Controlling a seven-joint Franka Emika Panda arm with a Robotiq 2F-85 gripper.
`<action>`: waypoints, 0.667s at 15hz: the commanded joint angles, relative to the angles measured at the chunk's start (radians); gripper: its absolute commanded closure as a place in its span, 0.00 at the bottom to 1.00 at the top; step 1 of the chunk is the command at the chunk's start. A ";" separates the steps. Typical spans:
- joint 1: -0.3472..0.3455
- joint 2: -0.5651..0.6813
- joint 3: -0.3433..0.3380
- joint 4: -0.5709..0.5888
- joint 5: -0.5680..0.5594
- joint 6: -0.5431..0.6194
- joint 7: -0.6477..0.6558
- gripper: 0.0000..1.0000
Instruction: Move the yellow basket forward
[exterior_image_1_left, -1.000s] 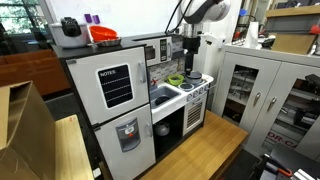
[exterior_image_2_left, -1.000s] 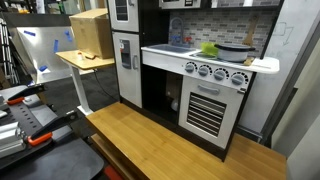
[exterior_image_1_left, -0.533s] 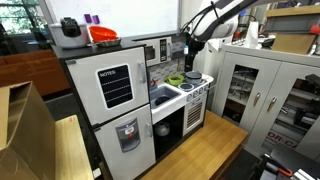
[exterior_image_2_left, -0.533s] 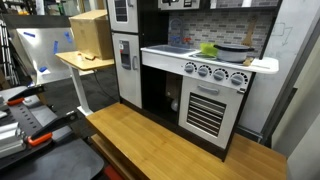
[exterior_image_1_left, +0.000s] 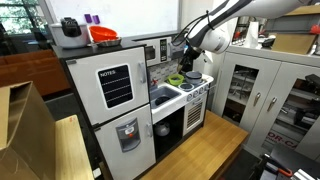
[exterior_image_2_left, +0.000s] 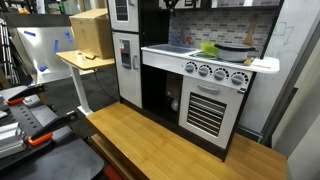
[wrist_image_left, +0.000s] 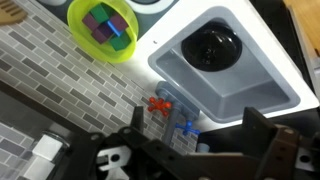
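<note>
The yellow basket (wrist_image_left: 103, 28) is a lime-green bowl holding purple, green and blue blocks. It sits on the toy kitchen's white counter by the brick backsplash, at the top left of the wrist view. It also shows in both exterior views (exterior_image_1_left: 176, 80) (exterior_image_2_left: 208, 49) next to the stove. My gripper (wrist_image_left: 200, 140) is open and empty, hovering above the sink faucet, apart from the basket. In an exterior view it (exterior_image_1_left: 184, 57) hangs above the counter.
A grey sink (wrist_image_left: 225, 60) with red and blue tap handles (wrist_image_left: 160, 103) lies under the gripper. A grey pot (exterior_image_2_left: 236, 46) stands on the stove. An orange-red bowl (exterior_image_1_left: 103, 34) sits on top of the toy fridge (exterior_image_1_left: 115, 100). Cabinets stand beside the kitchen.
The arm has swung down and across from above the stove toward the sink and backsplash. The basket has not moved.
</note>
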 joint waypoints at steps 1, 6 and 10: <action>0.016 0.004 -0.023 0.022 0.071 -0.023 -0.074 0.00; -0.017 0.020 0.009 0.041 0.088 -0.043 -0.108 0.00; -0.018 0.021 0.010 0.042 0.088 -0.043 -0.108 0.00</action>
